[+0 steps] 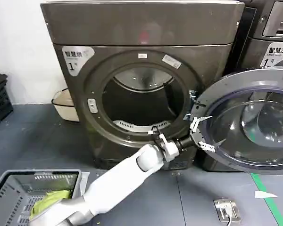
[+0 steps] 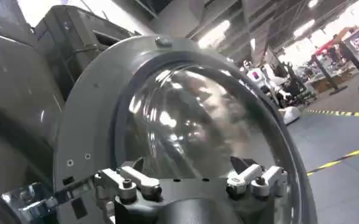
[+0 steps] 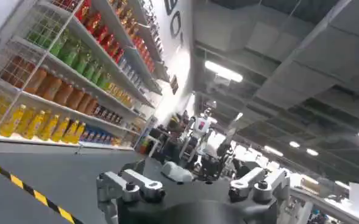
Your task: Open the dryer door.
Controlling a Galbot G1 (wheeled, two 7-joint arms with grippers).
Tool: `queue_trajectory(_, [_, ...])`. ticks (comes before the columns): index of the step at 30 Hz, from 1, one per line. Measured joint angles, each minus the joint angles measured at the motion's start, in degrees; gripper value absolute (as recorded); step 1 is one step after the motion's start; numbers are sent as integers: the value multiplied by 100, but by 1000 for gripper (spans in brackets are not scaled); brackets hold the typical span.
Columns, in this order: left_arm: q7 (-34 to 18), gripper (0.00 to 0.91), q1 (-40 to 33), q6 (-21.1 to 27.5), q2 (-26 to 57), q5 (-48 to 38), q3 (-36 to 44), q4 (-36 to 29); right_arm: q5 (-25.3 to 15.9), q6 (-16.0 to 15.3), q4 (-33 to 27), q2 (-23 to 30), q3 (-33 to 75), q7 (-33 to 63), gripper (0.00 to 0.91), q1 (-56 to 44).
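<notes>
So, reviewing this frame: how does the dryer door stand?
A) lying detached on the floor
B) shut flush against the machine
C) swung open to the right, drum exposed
C: the dryer door hangs swung open, the drum opening exposed, with the left gripper open at its inner face.

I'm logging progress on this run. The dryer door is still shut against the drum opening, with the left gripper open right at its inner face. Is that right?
Not quite. The dryer door is swung wide open to the side, leaving the drum opening uncovered, as the head view shows. The rest holds: the left gripper is open right at the door's inner face.
</notes>
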Motion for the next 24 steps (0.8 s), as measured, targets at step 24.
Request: queue_trajectory(24, [34,907,616,826,1062,-182,-430,-1572,28,-181,-163,-166,153,-46,907,3])
